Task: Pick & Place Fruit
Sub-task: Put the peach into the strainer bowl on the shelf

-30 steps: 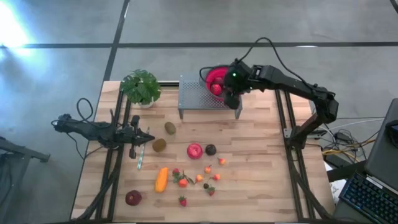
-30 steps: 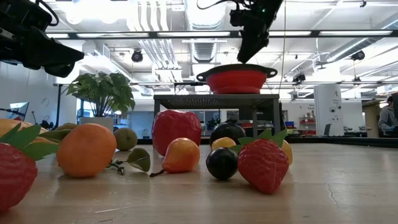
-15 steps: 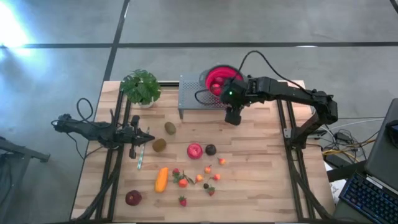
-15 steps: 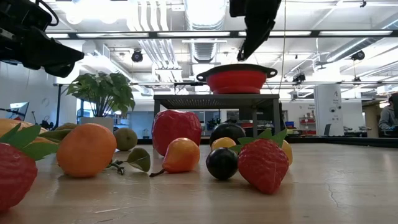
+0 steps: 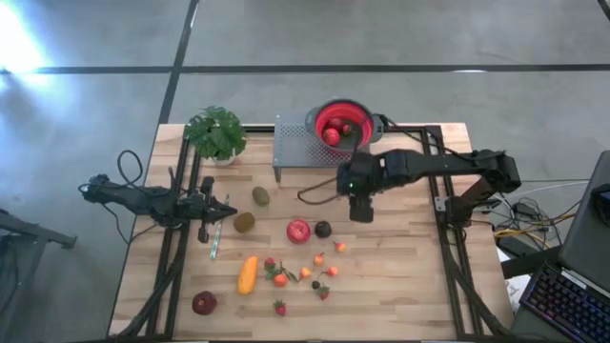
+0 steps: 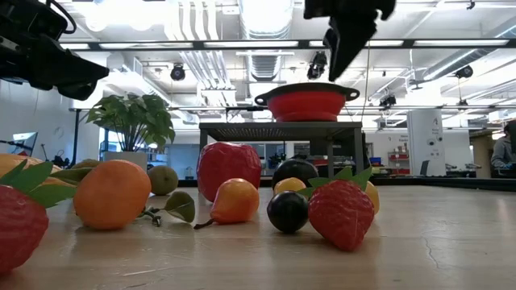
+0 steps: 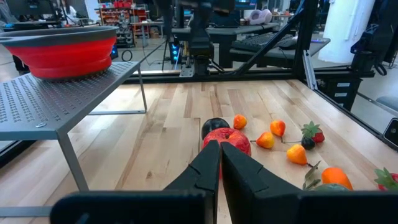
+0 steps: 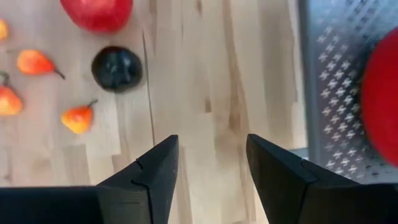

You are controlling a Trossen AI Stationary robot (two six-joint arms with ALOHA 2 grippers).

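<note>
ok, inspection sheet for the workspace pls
Surface: wooden table, bare at the right.
Job's things: red apple, dark plum, two kiwis, long orange piece and small fruits on the table; red fruit in the red colander on the grey perforated stand.
Clutter: potted plant.
End effectors: right end effector open, empty, above the table beside the plum; left end effector shut, parked at the left.
Cables: black cable looping off the right arm.
Surroundings: concrete floor, keyboard at the right.

A leafy green plant in a pot [image 5: 215, 133] stands at the far corner of the light wooden surface [image 5: 400, 267], beyond the left claw. A round red bowl with holes [image 5: 341, 124] sits on a grey metal stand full of little holes [image 5: 297, 146], just behind the right claw.
</note>
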